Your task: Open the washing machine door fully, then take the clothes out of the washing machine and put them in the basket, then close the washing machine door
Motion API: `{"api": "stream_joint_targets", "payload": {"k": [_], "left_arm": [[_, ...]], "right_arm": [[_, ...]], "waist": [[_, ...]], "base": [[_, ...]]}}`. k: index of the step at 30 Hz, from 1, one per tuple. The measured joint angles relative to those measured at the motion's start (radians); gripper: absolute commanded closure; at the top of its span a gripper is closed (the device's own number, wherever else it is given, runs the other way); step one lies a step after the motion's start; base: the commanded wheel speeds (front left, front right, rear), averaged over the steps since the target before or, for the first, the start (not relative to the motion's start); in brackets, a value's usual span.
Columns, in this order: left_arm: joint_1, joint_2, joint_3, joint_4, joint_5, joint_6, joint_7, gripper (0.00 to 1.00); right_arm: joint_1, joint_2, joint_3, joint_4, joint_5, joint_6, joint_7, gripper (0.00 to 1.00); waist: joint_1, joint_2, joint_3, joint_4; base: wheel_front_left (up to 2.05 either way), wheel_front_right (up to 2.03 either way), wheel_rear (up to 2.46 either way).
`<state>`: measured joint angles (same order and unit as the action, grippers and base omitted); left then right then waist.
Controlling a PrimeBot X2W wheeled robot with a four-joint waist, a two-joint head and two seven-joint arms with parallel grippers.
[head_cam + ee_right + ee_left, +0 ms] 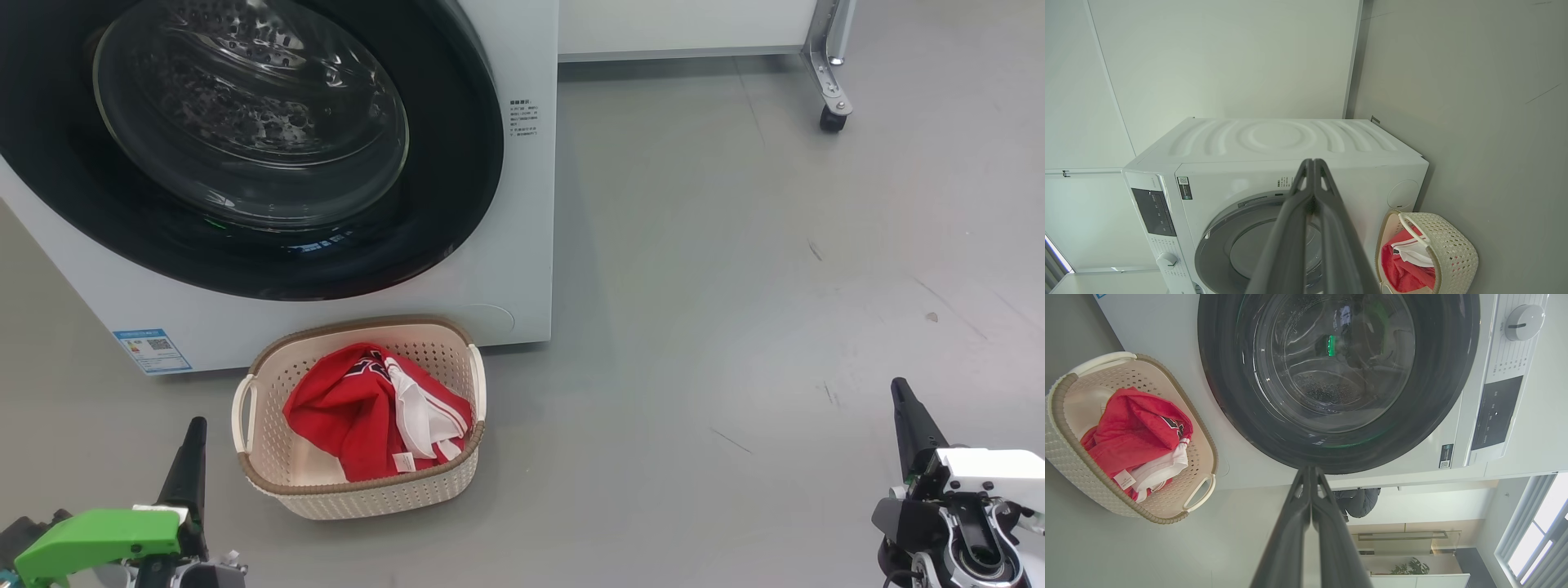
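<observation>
Left end effector [196,429], right end effector [901,392] pressing together, empty; clothes [343,408] lying in basket [359,488] beside left; door [457,204] sitting shut ahead

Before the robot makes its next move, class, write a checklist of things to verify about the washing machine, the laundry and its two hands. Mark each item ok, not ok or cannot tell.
1. Door shut flat against the washing machine: ok.
2. Door latched: cannot tell.
3. Clothes lying inside the basket, nothing draped over its rim: ok.
4. No red fabric visible through the door: ok.
5. Left hand shut, holding nothing, apart from the basket: ok.
6. Right hand shut, holding nothing, over bare floor: ok.
</observation>
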<state>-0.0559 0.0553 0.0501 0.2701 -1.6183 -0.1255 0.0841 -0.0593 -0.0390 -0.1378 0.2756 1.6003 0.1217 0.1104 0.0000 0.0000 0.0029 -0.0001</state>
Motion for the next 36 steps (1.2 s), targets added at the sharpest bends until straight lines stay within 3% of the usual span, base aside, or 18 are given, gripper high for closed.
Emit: {"api": "stream_joint_targets", "payload": {"k": [36], "left_arm": [[0.0,-0.001,0.002,0.0,0.0,0.0,0.003,1.0]], "right_arm": [[0.0,0.0,0.0,0.0,0.0,0.0,0.0,1.0]], "waist": [[0.0,0.0,0.0,0.0]], "base": [[0.0,0.0,0.0]]}}
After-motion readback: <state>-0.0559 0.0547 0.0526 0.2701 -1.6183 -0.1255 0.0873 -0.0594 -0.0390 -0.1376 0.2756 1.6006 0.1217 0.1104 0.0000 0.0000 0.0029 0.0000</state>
